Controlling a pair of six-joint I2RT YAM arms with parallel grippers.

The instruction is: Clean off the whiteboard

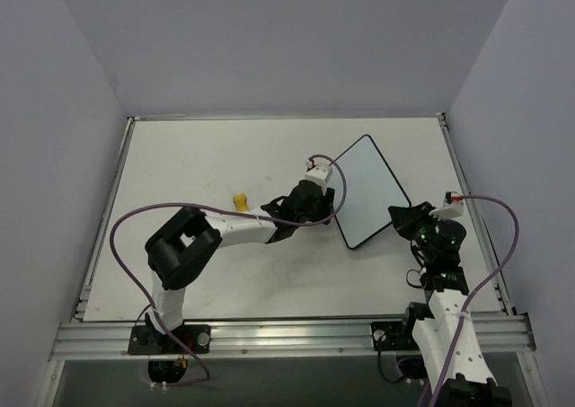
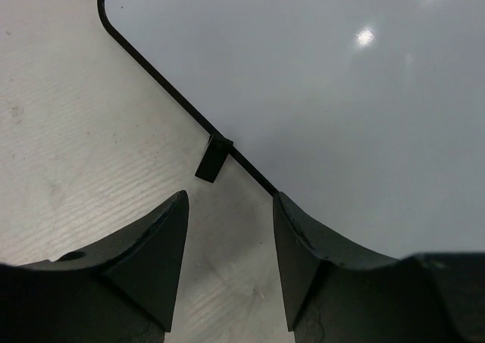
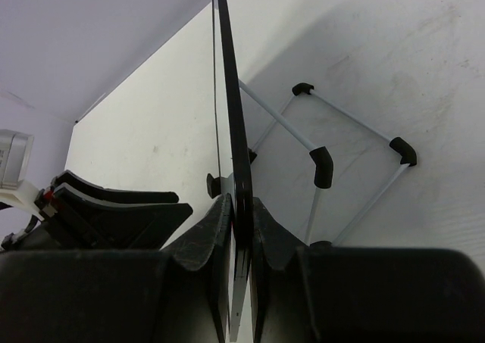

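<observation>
Looks like the bracing step: right tool (image 3: pixel 241 222) is pinching the whiteboard (image 1: pixel 368 187) by its edge, right of centre on the surface (image 1: pixel 207 155), left tool (image 2: pixel 231 207) is hovering spread and empty at its left rim, eraser (image 1: pixel 240 200) needs grabbing next.

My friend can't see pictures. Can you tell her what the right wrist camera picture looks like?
The right gripper pinches the edge of the whiteboard, seen side-on as a thin dark line going up. To its right is a wire stand with black corners, with the white table behind it. The left gripper peeks in at the left.
</observation>
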